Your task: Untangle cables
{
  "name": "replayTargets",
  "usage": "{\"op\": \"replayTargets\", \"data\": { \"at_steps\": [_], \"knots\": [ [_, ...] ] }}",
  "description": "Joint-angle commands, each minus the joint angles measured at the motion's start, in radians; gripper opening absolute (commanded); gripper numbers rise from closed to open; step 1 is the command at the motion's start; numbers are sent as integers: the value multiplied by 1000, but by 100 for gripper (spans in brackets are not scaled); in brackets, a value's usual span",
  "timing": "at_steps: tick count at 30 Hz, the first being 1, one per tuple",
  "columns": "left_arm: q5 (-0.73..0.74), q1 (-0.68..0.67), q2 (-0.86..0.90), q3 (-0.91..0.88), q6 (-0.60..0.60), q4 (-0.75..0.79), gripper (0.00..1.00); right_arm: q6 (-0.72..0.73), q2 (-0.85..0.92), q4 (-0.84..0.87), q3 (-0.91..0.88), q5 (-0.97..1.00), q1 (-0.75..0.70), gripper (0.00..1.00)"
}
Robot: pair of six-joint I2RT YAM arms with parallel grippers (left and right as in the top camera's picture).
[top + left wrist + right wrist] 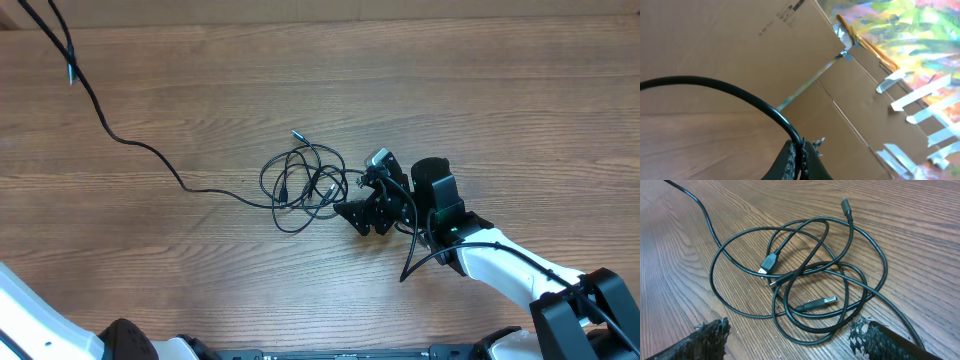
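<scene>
The cables point(300, 185) lie as a loose tangle of thin black loops on the middle of the wooden table point(500, 100). One long strand point(140, 148) runs from the tangle up to the far left corner. In the right wrist view the tangle point(805, 275) shows a silver-tipped plug point(822, 301) and a black plug point(769, 262). My right gripper point(352, 187) is open just right of the tangle, low over the table, its fingers point(705, 337) above and short of the nearest loop without touching it. My left gripper point(801, 150) is shut on a black cable point(730, 90) and lies outside the overhead view.
Cardboard panels point(740, 40) with tape strips and a colourful painted sheet point(910, 30) fill the left wrist view. The right arm's white link point(500, 265) reaches in from the bottom right. A white part of the left arm point(30, 320) sits at the bottom left.
</scene>
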Motion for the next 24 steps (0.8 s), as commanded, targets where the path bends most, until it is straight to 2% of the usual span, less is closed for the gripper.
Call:
{"op": "replayTargets", "data": {
  "at_steps": [1,7,13,19,24],
  "knots": [
    [17,-3,51,14,47,-53,4,5,4,6,11,3,7,87],
    [-27,-3,146,14,48,-135,4,30,4,6,11,3,7,87],
    [-71,-3,264,14,49,-142,4,30,4,3,11,3,7,87],
    [-31,-6,409,14,168,-140,4,30,4,3,11,3,7,87],
    [-8,-22,521,14,206,-139,4,30,4,3,11,3,7,88]
  ]
}}
